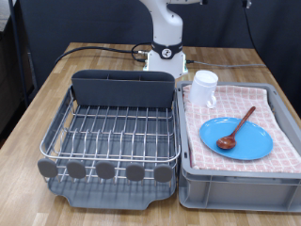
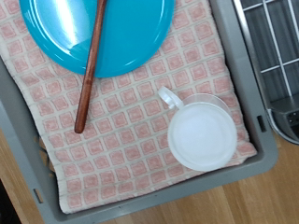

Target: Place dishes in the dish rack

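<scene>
A round blue plate point(image 1: 240, 141) lies flat on the pink checked cloth in the grey crate point(image 1: 235, 184) at the exterior view's right. A reddish-brown wooden spoon point(image 1: 237, 129) lies across the plate, one end out over the cloth. A white handled mug point(image 1: 203, 88) stands upside down at the crate's far corner, beside the rack. The silver wire dish rack point(image 1: 113, 132) with its dark grey caddy point(image 1: 124, 89) holds no dishes. The wrist view looks down on the plate point(image 2: 112, 33), spoon point(image 2: 89, 75) and mug point(image 2: 201, 133). The gripper's fingertips just show at the exterior view's top edge.
The rack and crate stand side by side on a wooden table point(image 1: 38, 104). The robot base point(image 1: 166, 52) is behind them at the exterior view's top. In the wrist view a strip of rack wire point(image 2: 276, 37) shows beyond the crate's rim point(image 2: 19, 140).
</scene>
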Controlling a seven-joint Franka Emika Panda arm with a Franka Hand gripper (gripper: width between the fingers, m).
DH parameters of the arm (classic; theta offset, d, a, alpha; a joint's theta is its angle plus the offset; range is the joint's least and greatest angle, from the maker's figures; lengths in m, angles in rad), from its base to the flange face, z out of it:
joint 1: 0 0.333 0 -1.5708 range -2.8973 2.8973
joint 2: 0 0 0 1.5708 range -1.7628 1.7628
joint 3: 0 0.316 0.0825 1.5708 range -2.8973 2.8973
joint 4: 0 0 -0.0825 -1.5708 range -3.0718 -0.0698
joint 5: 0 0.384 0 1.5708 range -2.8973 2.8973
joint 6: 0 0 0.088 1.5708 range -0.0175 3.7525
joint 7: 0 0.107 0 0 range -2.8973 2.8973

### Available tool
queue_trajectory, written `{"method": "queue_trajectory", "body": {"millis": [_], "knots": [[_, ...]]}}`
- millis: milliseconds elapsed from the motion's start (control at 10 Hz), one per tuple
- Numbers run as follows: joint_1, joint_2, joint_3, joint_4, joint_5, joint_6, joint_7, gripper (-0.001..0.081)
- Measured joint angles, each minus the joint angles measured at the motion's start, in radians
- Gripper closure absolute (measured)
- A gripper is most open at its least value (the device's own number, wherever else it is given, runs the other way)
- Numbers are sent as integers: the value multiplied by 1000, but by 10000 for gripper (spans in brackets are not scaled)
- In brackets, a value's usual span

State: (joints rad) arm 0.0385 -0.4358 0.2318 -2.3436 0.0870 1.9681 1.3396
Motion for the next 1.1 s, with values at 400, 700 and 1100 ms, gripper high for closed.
{"method": "queue_trajectory", "body": {"millis": [400, 700, 1100], "knots": [[-1, 93, 81, 38, -13, 86, 112, 4], [-2, 164, 104, 57, -28, 148, 156, 4], [-2, 255, 112, 62, -50, 222, 166, 4]]}}
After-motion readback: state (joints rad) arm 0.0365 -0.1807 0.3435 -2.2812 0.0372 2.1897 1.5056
